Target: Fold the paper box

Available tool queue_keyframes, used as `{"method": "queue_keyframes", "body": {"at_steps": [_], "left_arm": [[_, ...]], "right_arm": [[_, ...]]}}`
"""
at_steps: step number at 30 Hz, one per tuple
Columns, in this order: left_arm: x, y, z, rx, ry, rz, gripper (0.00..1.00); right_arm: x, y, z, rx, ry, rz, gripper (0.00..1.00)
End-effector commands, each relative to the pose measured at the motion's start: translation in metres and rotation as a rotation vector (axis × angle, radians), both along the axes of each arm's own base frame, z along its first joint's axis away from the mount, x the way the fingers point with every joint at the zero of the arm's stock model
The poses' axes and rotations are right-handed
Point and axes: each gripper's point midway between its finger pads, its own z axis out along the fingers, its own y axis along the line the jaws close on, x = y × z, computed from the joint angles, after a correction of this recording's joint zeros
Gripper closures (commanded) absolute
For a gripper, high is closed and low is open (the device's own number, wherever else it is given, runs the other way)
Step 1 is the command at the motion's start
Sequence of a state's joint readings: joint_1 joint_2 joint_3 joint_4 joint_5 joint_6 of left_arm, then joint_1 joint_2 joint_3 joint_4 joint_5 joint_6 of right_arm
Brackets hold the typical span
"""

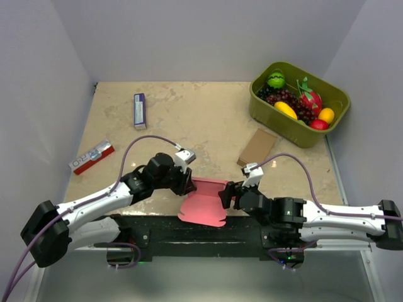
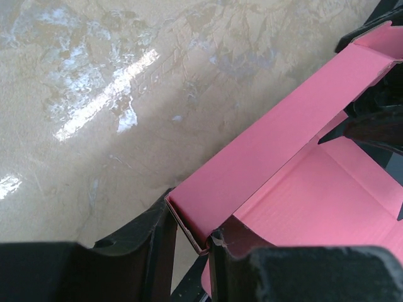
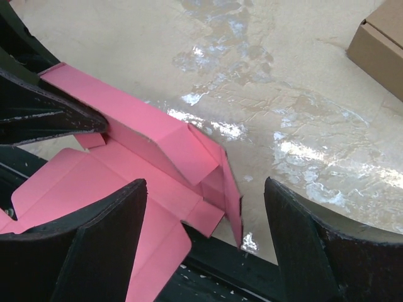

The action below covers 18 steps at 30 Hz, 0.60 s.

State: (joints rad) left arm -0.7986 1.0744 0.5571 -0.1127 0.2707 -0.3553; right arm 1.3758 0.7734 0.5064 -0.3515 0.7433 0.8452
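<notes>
Tabletop, mottled beige and glossy, walled on three sides by plain grey panels. Left arm and right arm both reach inward from the near edge and meet at the near middle of the surface. Olive-green bin sits at the far right corner, holding fruit: a green piece, dark grapes, a pink dragon fruit, a yellow piece, an orange-yellow piece and a red piece. The paper box, pink card, lies partly opened between the two grippers at the near edge, its front lobes overhanging the black base bar. Its far long wall stands folded up from the flat base panel, as seen from both wrists. Left gripper is at the left end of that raised wall, fingers drawn in on either side of the wall's corner and pinching it. Right gripper is at the right end, fingers spread wide apart; the upright end flap of the card stands in the gap, clear of the outer finger. Brown cardboard box lies flat just beyond the right gripper, near the bin. Red-and-white packet lies at the left edge, angled. Small blue-and-white carton lies further back on the left, well apart from the card.
</notes>
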Motion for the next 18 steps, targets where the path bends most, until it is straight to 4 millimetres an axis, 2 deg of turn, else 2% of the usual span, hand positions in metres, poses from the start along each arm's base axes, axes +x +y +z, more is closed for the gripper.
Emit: {"method": "queue_keyframes", "body": {"at_steps": [1, 3, 4, 7, 8, 11, 14, 18], "left_arm": [[-0.008, -0.009, 0.021, -0.099, -0.033, -0.068, 1.00], [-0.009, -0.011, 0.025, -0.116, -0.041, -0.079, 1.00], [-0.010, -0.011, 0.026, -0.119, -0.043, -0.080, 1.00], [-0.010, -0.011, 0.027, -0.123, -0.043, -0.077, 1.00], [-0.009, -0.012, 0.026, -0.124, -0.045, -0.077, 1.00], [-0.004, -0.010, 0.020, -0.112, -0.039, -0.045, 1.00], [0.003, -0.013, 0.018, -0.126, -0.061, -0.020, 1.00], [0.012, -0.010, 0.020, -0.128, -0.095, 0.023, 0.98]], "right_arm": [[0.014, 0.002, 0.011, 0.087, -0.054, -0.055, 0.30], [0.015, 0.001, 0.011, 0.111, -0.058, -0.054, 0.40], [0.015, 0.002, 0.011, 0.111, -0.064, -0.047, 0.49], [0.016, 0.002, 0.010, 0.098, -0.069, -0.044, 0.62], [0.017, 0.002, 0.009, 0.088, -0.070, -0.047, 0.73], [0.019, 0.000, 0.002, 0.044, -0.066, -0.062, 0.90], [0.020, 0.001, -0.008, 0.008, -0.058, -0.065, 1.00], [0.019, 0.003, -0.015, -0.010, -0.044, -0.061, 1.00]]}}
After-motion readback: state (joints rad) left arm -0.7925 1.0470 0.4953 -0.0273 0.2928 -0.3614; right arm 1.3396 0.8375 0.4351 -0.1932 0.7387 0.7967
